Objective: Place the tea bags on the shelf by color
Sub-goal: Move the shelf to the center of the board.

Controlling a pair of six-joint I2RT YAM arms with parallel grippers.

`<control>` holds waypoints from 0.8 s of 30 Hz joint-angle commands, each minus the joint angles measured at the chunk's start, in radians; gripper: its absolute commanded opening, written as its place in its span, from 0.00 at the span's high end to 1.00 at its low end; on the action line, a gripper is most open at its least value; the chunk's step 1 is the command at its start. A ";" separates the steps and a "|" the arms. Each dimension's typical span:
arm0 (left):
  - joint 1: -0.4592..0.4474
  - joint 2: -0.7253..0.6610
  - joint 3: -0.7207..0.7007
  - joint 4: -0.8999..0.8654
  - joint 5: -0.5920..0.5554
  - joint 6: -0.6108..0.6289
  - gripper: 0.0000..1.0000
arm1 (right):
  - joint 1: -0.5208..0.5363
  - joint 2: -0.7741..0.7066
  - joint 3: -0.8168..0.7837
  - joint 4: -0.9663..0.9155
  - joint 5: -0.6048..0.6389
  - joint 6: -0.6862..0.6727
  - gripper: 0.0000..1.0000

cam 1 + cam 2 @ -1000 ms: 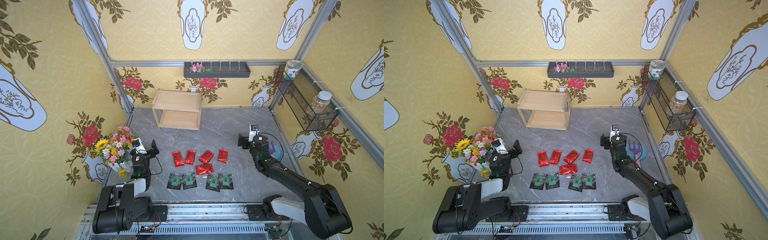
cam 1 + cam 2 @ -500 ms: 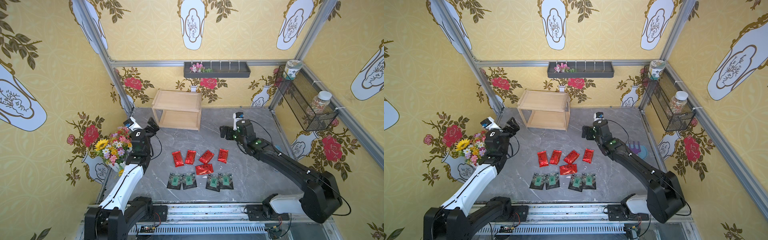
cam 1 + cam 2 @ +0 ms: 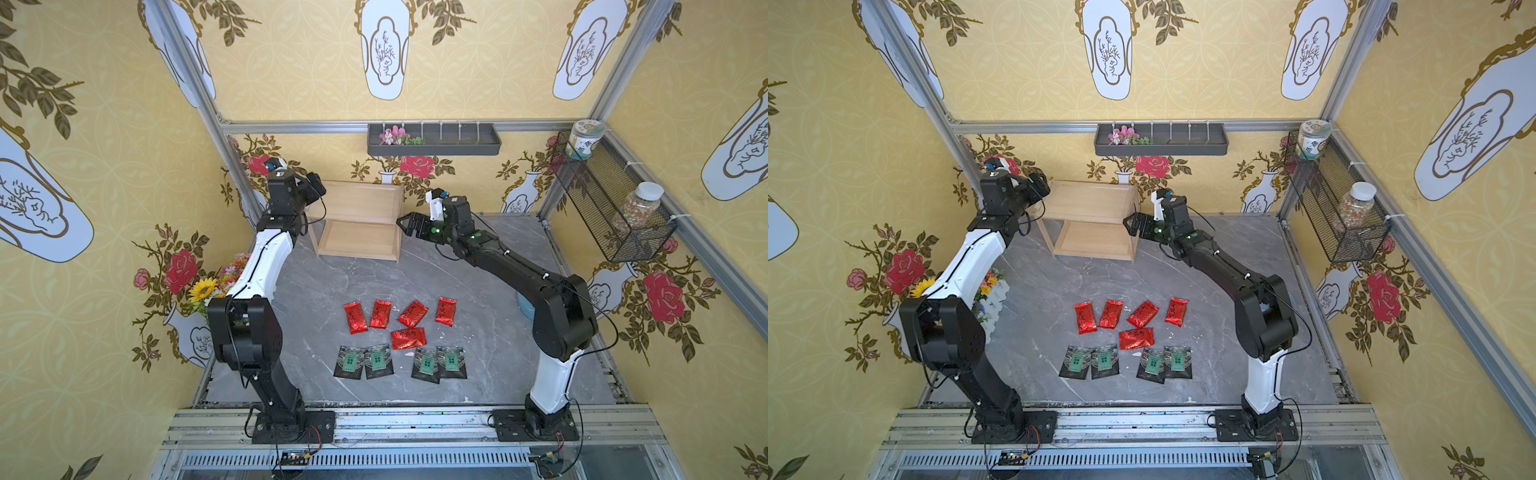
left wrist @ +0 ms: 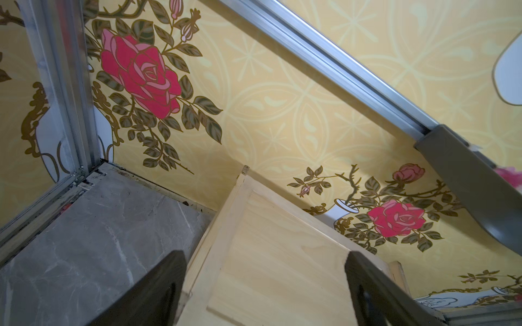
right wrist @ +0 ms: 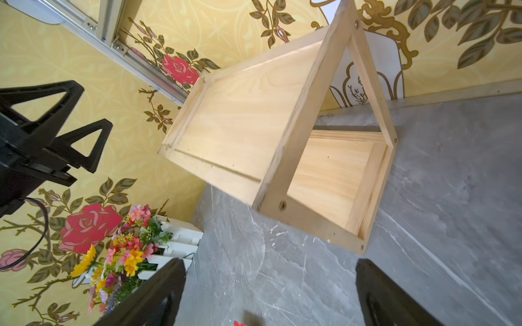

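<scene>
Left gripper (image 4: 265,255) and right gripper (image 5: 268,262): fingers spread wide, holding nothing, one poised at each end of the wooden shelf (image 3: 358,208). All tea bags lie on the grey table (image 3: 478,291) — five red tea bags (image 3: 412,313) with dark script, four black tea bags (image 3: 378,362) with green square labels — wording unreadable.
</scene>
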 commanded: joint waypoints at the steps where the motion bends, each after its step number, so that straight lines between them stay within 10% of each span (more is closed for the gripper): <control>1: 0.026 0.102 0.104 -0.115 0.102 0.002 0.07 | -0.013 0.070 0.085 0.045 -0.069 0.048 0.03; 12: 0.055 0.303 0.262 -0.191 0.315 -0.004 0.13 | -0.013 0.264 0.292 0.053 -0.114 0.093 0.00; 24: -0.012 0.223 0.096 -0.120 0.495 -0.035 0.27 | -0.043 0.191 0.168 0.124 -0.080 0.090 0.28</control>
